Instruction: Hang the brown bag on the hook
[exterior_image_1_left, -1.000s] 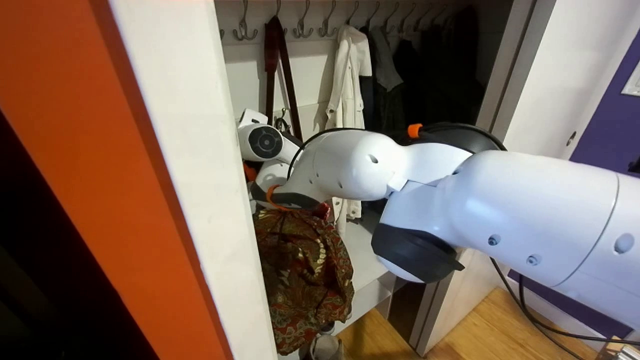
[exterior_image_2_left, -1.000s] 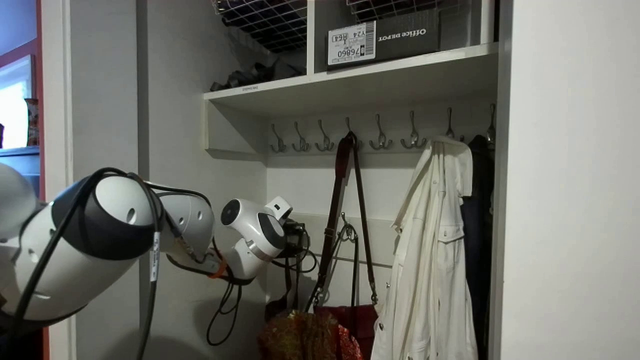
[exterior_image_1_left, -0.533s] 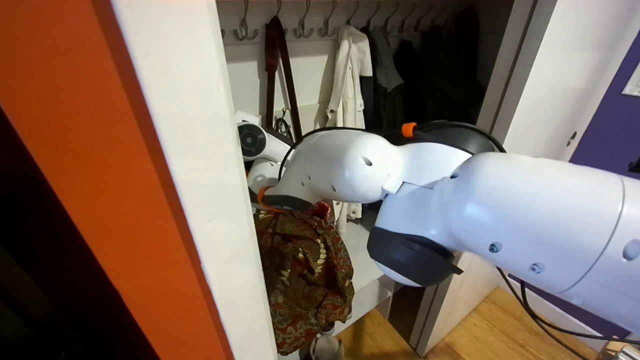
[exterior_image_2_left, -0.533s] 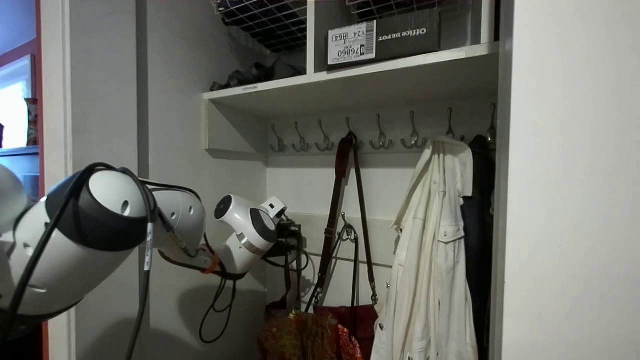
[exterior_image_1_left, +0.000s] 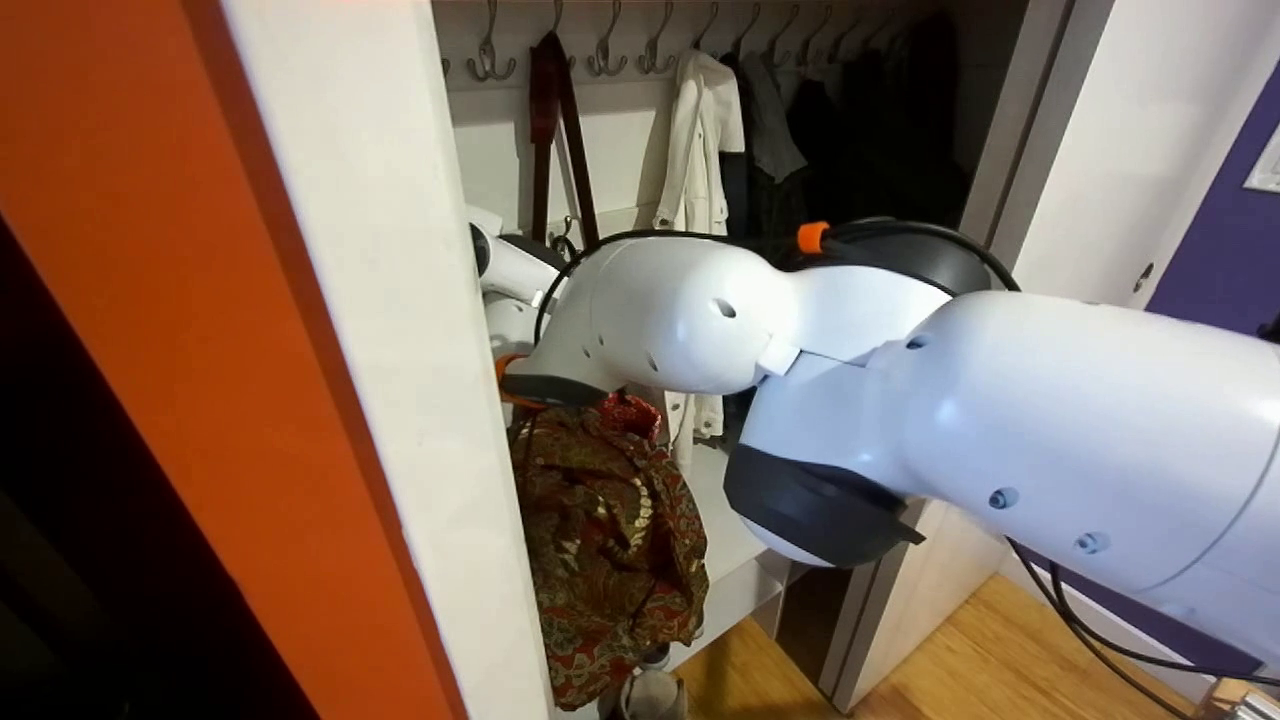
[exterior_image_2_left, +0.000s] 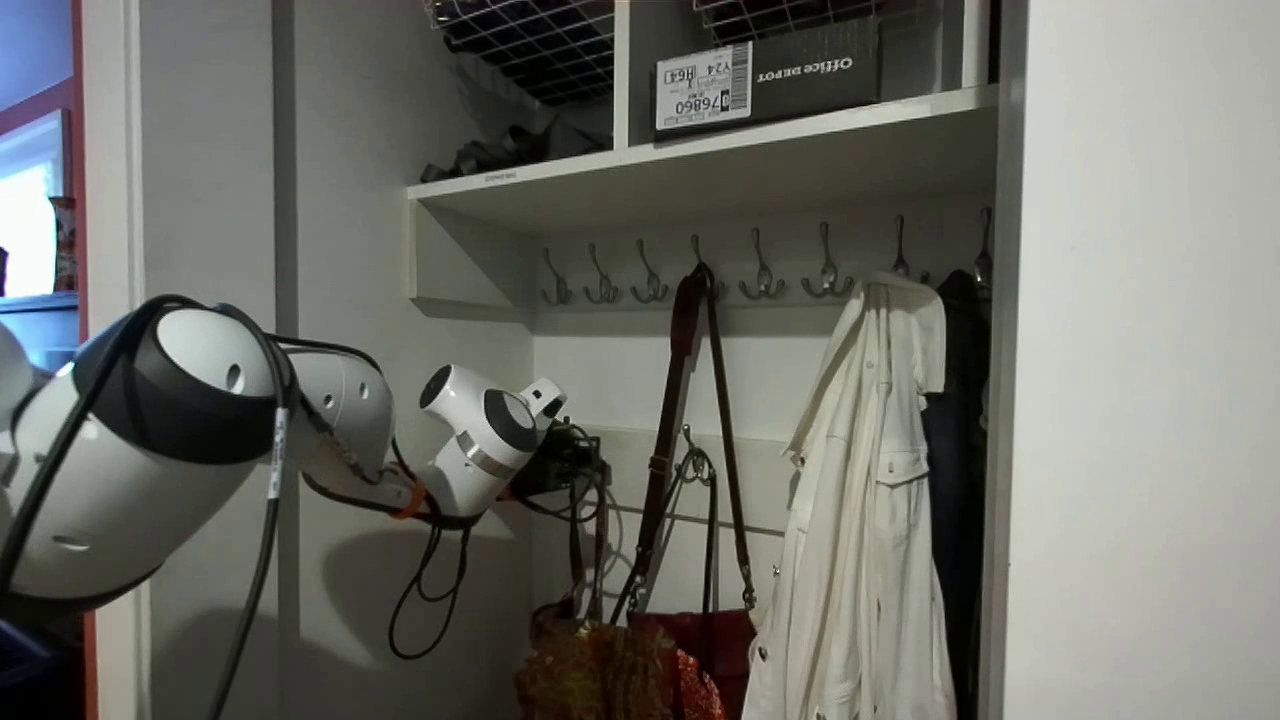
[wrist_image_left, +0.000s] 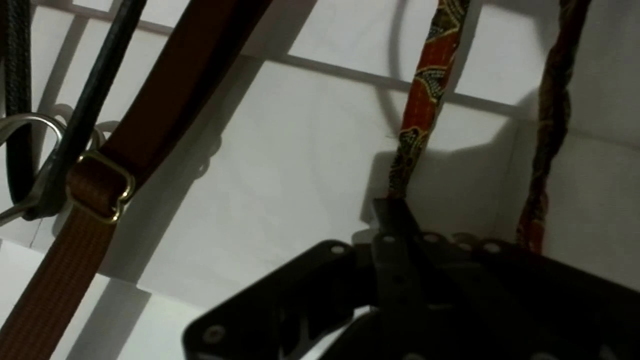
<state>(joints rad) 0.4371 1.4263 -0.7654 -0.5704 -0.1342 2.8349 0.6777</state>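
Closet back wall (exterior_image_2_left: 590, 380) is biggest; its stretch next to the side wall (exterior_image_2_left: 470, 340) looks like the best room to rise. Shelf (exterior_image_2_left: 700, 170) juts out overhead, so its edge probably caps the lift. Robot arm (exterior_image_1_left: 870, 400) reaches in beside the side wall; clearance there looks limited. In an exterior view the white jamb (exterior_image_1_left: 400, 350) hides part of its far end. White garment (exterior_image_2_left: 860, 500) well apart from the arm's tip. Brown bag (exterior_image_1_left: 615, 560) low, under the arm's far end; can't tell if the bench (exterior_image_1_left: 725, 510) bears its weight. Dark-red bag (exterior_image_2_left: 730, 650) partly behind it, its long brown strap (exterior_image_2_left: 672, 390) a likely snag. Gripper (wrist_image_left: 397, 207) is pinching the brown bag's patterned strap (wrist_image_left: 430, 80); the strap's other run shows near the tips. Step, I judge: bringing the bag up, not hung yet. Next move: loop above a free hook (exterior_image_2_left: 602, 280), push over, lower, release; which hook is meant, can't tell.
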